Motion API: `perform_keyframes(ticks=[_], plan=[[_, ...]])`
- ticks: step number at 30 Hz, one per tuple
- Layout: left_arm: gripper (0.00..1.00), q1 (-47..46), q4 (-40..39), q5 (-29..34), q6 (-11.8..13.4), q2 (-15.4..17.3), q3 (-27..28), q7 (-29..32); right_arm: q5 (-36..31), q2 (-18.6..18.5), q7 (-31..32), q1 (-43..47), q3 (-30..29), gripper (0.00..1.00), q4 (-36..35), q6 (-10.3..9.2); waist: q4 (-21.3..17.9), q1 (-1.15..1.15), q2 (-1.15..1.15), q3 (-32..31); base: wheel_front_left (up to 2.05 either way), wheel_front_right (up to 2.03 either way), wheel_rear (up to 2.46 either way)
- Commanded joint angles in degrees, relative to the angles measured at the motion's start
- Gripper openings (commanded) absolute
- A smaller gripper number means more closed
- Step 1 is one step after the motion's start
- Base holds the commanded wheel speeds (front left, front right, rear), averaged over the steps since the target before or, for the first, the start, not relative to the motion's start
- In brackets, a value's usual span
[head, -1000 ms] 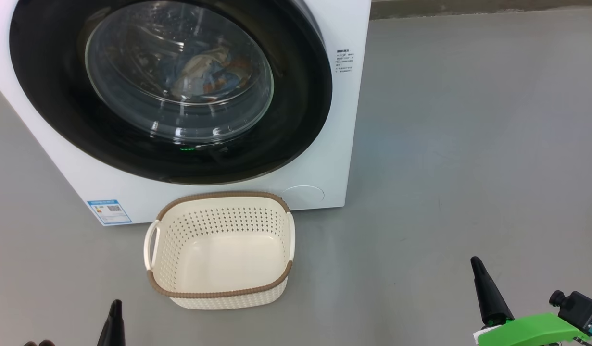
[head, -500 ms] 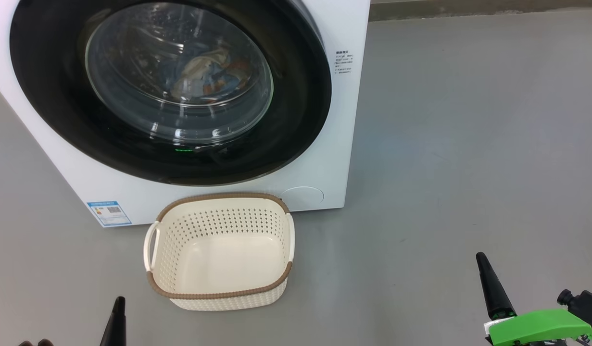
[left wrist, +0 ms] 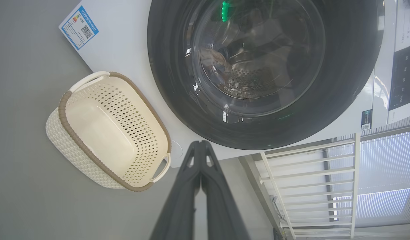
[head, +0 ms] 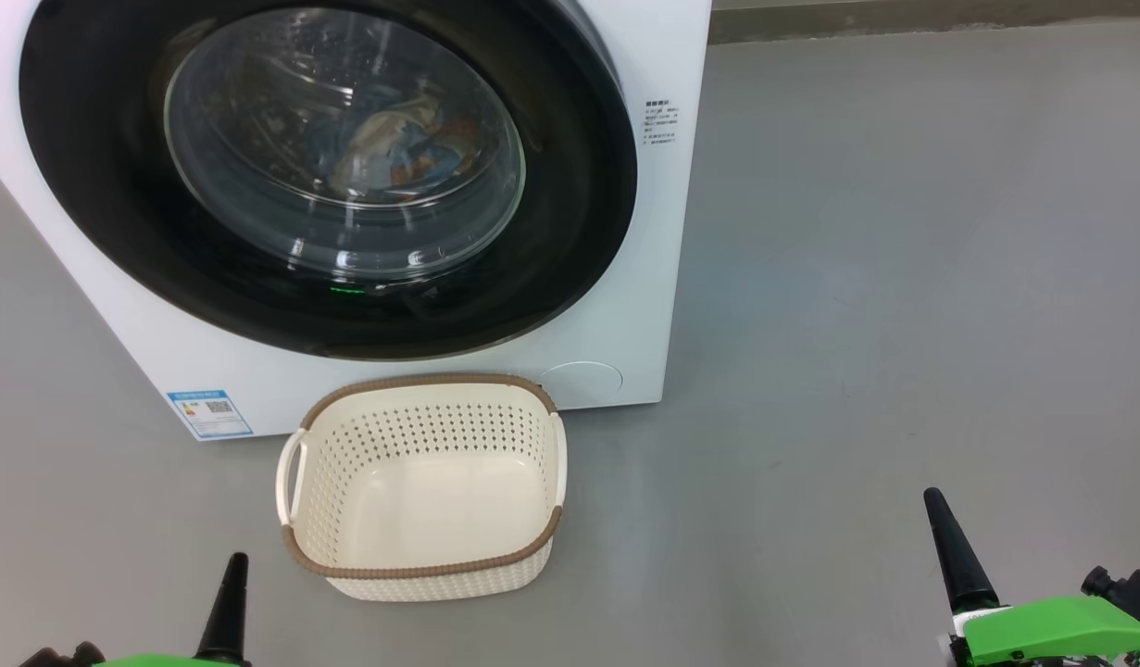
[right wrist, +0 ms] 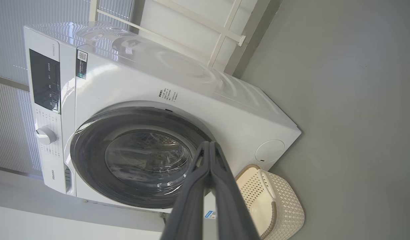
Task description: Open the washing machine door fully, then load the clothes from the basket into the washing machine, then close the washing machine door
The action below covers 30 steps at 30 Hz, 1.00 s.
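The left gripper [head: 236, 567], lower left in the head view, and the right gripper [head: 936, 505], lower right, were clenched shut on nothing. The basket [head: 421, 567] sat lower centre, just before the washing machine [head: 645, 278]; the washing machine door [head: 97, 213] was slightly ajar, the clothes [head: 394, 139] behind its glass at upper left.

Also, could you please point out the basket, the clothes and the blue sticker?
basket [head: 421, 569]: head view, brown front rim.
clothes [head: 384, 139]: head view, cream patch of the bundle.
blue sticker [head: 209, 414]: head view, its middle.
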Motion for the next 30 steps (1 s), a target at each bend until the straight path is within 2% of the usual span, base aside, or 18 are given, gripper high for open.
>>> perform_keyframes(ticks=[1,30], plan=[[0.0,-2.7,-1.0,-1.7,-0.3,1.2,1.6,0.5,1.9,-0.7,0.4,-2.9,0.6,0.0,-1.2,-0.24,0.0,0.0,0.0,0.0,0.0,0.0,0.0],[0.0,-5.8,0.6,-21.3,-0.7,1.5,2.2,5.4,21.0,-0.6,5.5,-4.4,-1.4,0.0,0.1,-0.32,-0.2,0.0,0.0,-0.4,0.0,0.0,0.0]])
